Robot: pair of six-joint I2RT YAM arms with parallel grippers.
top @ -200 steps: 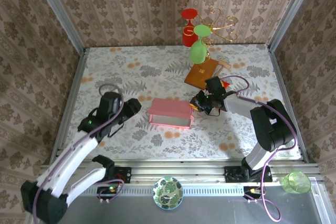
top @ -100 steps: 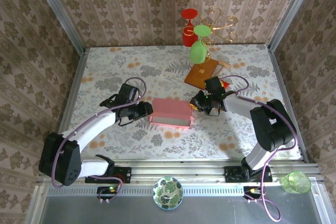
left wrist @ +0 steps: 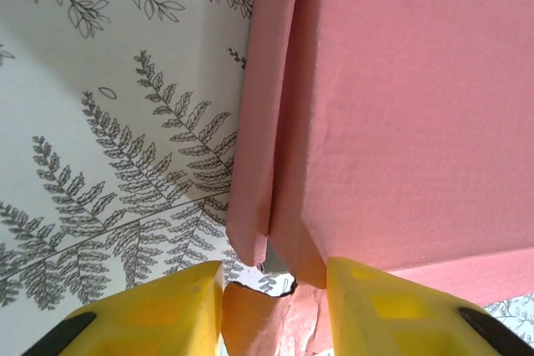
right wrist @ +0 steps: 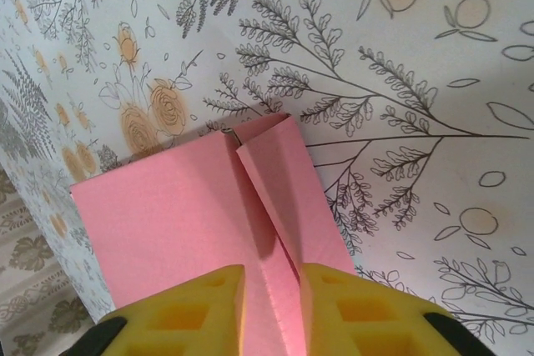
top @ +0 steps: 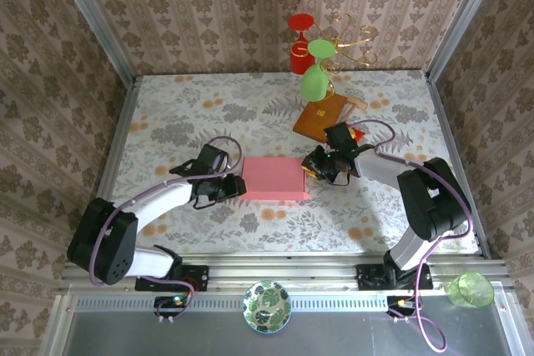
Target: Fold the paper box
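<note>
Floral-printed bench [top: 183, 106], damask wallpaper on three sides, metal frame at the corners.

Left side: my left tool [top: 232, 183] reaches in low from the left and meets the left end of the box [top: 274, 178]. From its wrist camera, the left tool [left wrist: 274, 277] has its yellow fingers [left wrist: 167, 310] set narrow, with a fold of pink card pinched between them. Two layers of the box [left wrist: 400, 106] stand edge-on just above the tips, with a thin seam between the layers.

Middle: the box lies flat and closed on the bench, pink face up, long side running left to right, between my two tools. On the near ledge below it sits a leaf-patterned bowl [top: 267, 306].

Right of the box: my right tool [top: 313, 164] touches its right end. From the wrist, the right tool [right wrist: 271, 277] is nearly closed, gripping a narrow pink strip of the box [right wrist: 183, 214] where two panels meet.

Beyond the right tool lies a brown board [top: 321, 116], with a small red-yellow packet [top: 357, 133] just beside its right edge. At the far wall are a red cup [top: 299, 57] and a green glass [top: 314, 82]. On the near ledge, at the right corner, is a green cup [top: 469, 289].
</note>
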